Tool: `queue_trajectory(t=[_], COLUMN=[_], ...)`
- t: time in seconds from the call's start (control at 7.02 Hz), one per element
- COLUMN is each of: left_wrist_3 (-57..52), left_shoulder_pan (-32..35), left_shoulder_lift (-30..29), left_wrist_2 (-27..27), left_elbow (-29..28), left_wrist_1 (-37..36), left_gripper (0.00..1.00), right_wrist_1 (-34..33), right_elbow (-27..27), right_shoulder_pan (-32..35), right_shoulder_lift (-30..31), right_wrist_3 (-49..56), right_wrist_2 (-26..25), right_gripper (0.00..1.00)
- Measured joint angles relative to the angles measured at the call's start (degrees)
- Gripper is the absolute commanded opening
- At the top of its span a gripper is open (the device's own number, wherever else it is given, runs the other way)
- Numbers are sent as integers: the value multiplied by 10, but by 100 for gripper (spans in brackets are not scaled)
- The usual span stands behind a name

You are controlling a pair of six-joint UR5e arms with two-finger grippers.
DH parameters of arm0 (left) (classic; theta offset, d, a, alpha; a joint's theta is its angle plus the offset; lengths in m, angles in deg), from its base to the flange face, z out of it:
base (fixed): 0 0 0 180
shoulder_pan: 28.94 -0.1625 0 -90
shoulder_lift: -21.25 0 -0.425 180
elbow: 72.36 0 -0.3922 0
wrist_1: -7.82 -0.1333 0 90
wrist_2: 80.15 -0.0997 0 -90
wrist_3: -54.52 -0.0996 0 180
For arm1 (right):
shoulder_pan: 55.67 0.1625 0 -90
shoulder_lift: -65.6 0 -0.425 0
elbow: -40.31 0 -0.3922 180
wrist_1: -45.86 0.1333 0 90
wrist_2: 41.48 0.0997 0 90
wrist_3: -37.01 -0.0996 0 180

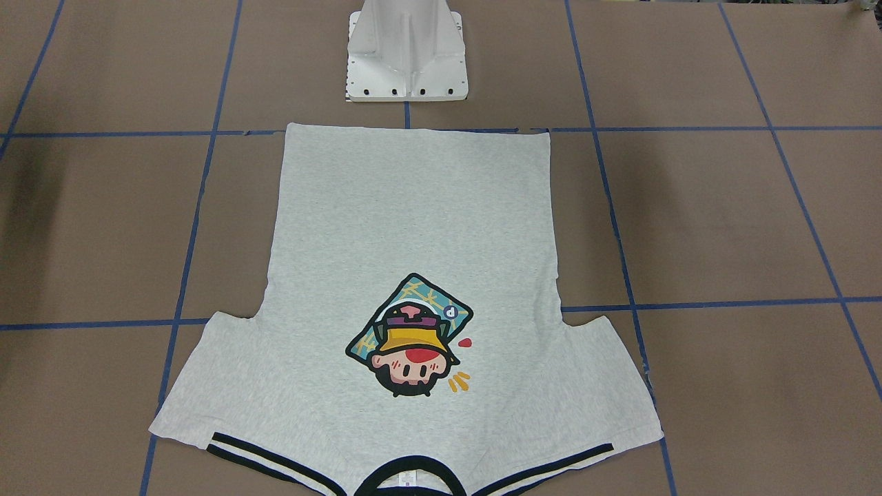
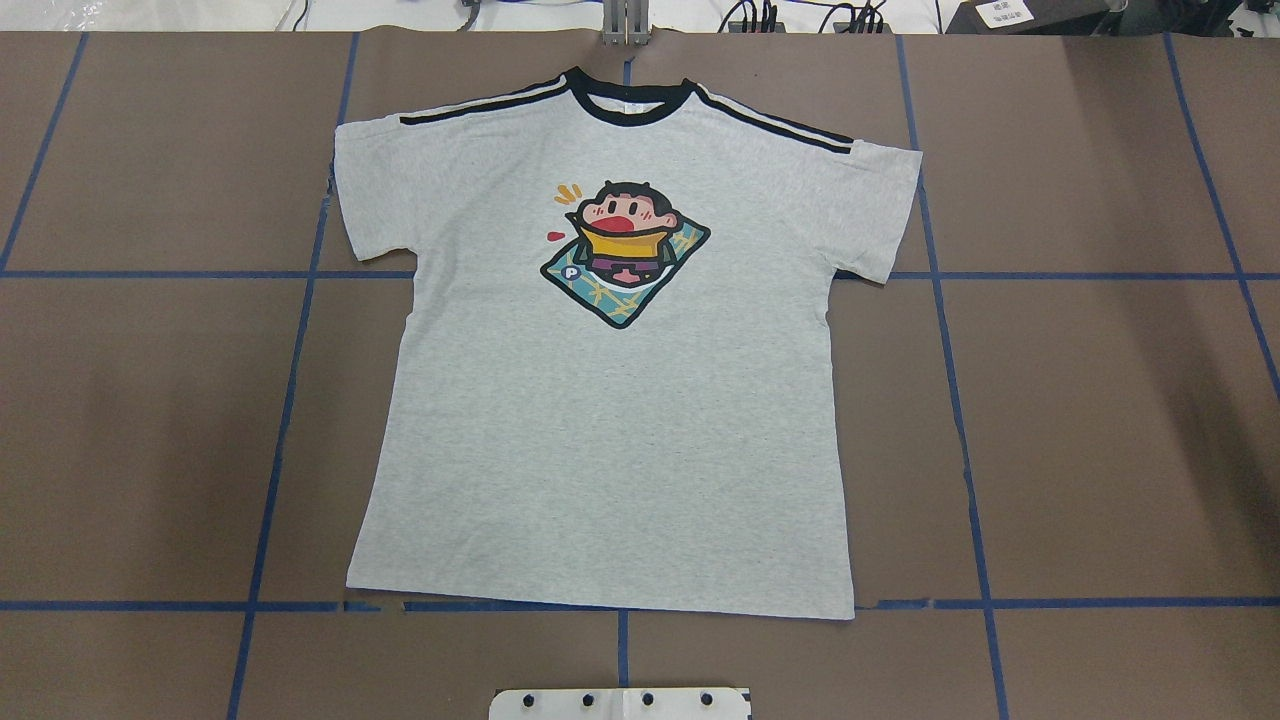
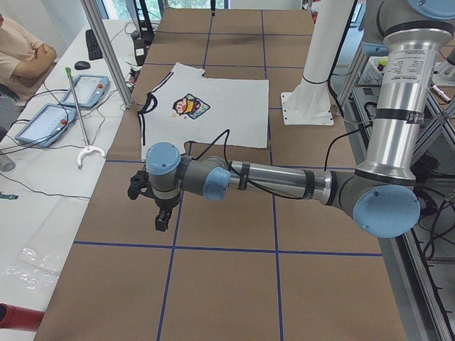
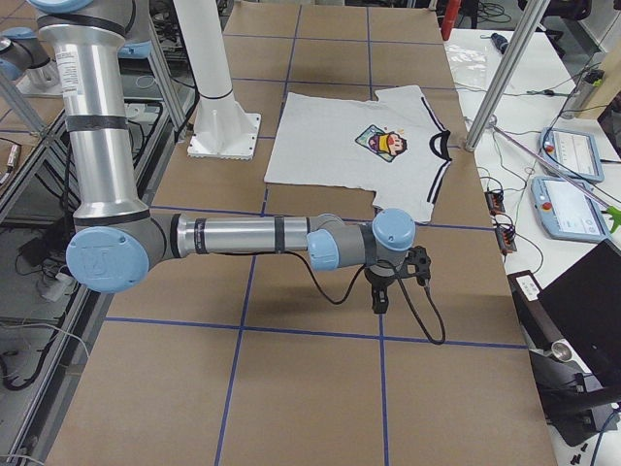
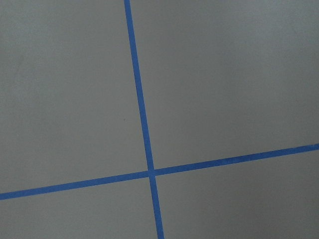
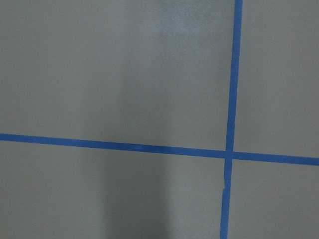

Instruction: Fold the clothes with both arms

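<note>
Left gripper (image 3: pixel 161 222): points down over bare table (image 2: pixel 1100 420), apart from the T-shirt (image 2: pixel 610 400). Its opening cannot be judged from the side view. Right gripper (image 4: pixel 378 301): points down over bare table at the opposite end; opening likewise cannot be judged. Both wrist cameras show only brown surface and crossing blue tape (image 5: pixel 144 134). Left arm (image 3: pixel 284 183) and right arm (image 4: pixel 243 236) reach out low and level. The T-shirt lies flat, unfolded, at table centre, print up, sleeves spread, hem near the white pedestal (image 1: pixel 406 48), collar on the far side.
</note>
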Motion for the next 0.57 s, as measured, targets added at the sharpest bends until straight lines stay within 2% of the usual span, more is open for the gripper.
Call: queue_trajectory(t=[0.28, 0.57], left_wrist_3=[2, 4], left_shoulder_pan=[-5, -6], left_shoulder_lift=[0, 3], left_wrist_2=[2, 11], left_elbow=[-1, 9], left_wrist_1=[1, 1], left_gripper=[100, 100], right_wrist_1=[41, 75], right_elbow=[-18, 5], right_shoulder_pan=[-6, -41], right_shoulder_lift=[5, -47], right_wrist_3=[-63, -146], right_wrist_2=[1, -26], right_gripper=[100, 100])
